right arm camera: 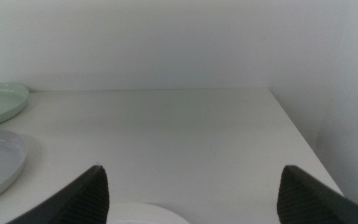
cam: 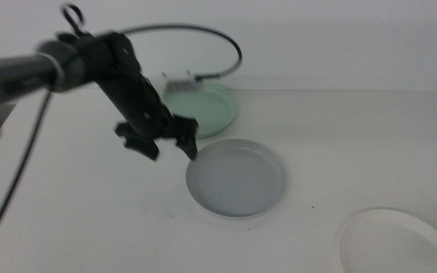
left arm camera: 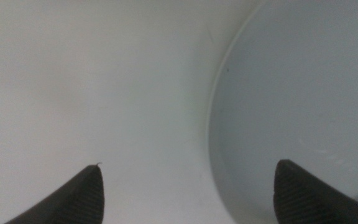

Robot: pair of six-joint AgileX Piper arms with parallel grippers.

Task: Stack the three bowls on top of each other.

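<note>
Grey-blue bowl [cam: 236, 177] lies mid-tabletop [cam: 89, 212], apart from the mint green bowl [cam: 203, 106] and the white bowl [cam: 397, 241]. Left gripper [cam: 163, 144] hovers at its rim, fingers wide open, empty. Light, stiff, slippery plastic; pinching the low rim looks best. Right gripper [right arm camera: 191, 193] waits, open.

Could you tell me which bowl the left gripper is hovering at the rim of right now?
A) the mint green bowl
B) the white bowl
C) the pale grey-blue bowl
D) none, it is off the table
C: in the middle view the left gripper, jaws open, sits at the left rim of the pale grey-blue bowl, and the left wrist view shows that rim between its jaws.
</note>
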